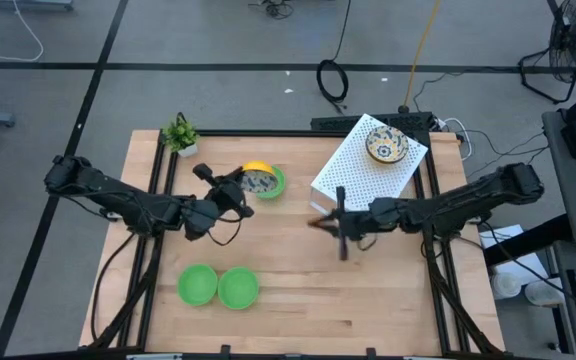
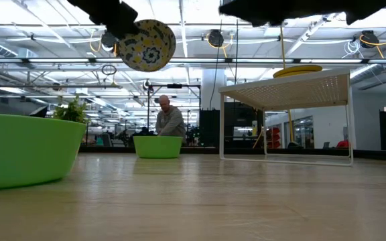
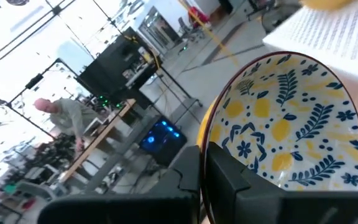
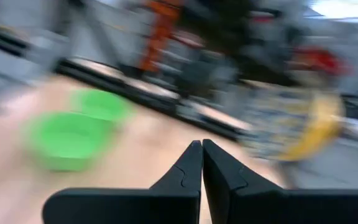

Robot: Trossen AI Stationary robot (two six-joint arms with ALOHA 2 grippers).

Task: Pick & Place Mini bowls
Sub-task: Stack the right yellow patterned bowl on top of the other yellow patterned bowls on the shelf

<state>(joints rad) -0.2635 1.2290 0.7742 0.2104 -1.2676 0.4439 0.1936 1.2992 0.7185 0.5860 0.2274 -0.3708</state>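
Observation:
My left gripper [image 1: 238,192] [image 3: 202,152] is shut on a cream-white floral bowl [image 1: 258,181] [image 3: 284,124] and holds it in the air [image 2: 147,45] above a green bowl [image 1: 272,183] [image 2: 157,146]. A second floral bowl [image 1: 386,146] sits on the white perforated stand [image 1: 363,170]. Two more green bowls [image 1: 197,284] [image 1: 238,288] rest side by side near the table's near edge. My right gripper [image 1: 326,223] [image 4: 201,155] is shut and hovers mid-table, in front of the stand, holding nothing. My left gripper pinches the floral bowl's rim [image 3: 205,140]: one finger [image 3: 235,180] is inside the bowl and the other [image 3: 182,183] against its yellow outer wall. The fingers come roughly level from the table's left. The bowl is lifted clear and tipped on edge, its inside facing sideways.
A small potted plant [image 1: 180,133] stands at the far left corner. The white stand [image 2: 287,90] takes up the far right part of the table. Bare wood lies between the stand and the two near green bowls. A person [image 2: 169,120] is in the room behind.

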